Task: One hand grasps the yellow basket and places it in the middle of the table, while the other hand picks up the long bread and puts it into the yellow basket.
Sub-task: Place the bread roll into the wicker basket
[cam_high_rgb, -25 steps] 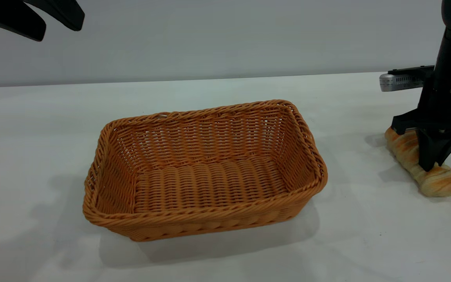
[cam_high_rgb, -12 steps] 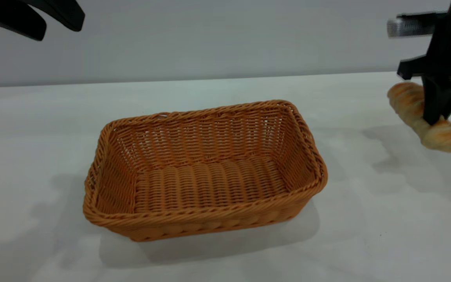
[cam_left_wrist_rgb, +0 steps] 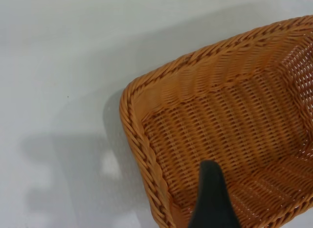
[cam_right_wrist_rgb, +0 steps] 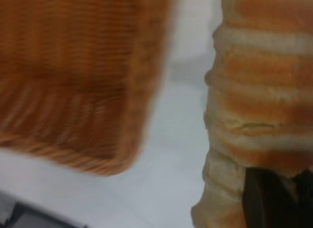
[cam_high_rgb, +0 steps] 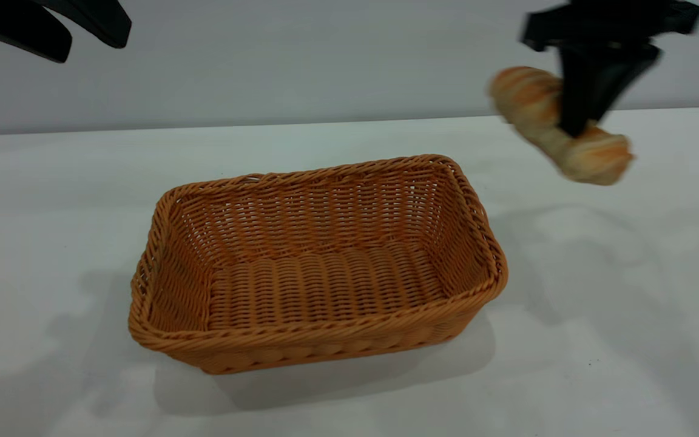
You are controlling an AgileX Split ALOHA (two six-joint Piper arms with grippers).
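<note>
Carrying the long cream loaf with toasted orange ridges (cam_high_rgb: 559, 124) clenched off-centre in my right gripper's (cam_high_rgb: 574, 130) fingers, I risk it swinging onto the orange woven wicker basket's (cam_high_rgb: 319, 331) rim; left gripper (cam_high_rgb: 64, 30) hangs released.

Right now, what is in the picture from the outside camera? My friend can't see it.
The right gripper holds the long bread up in the air, to the right of the yellow basket. The basket sits empty on the white table. The left gripper hangs open, high in the top left corner.
</note>
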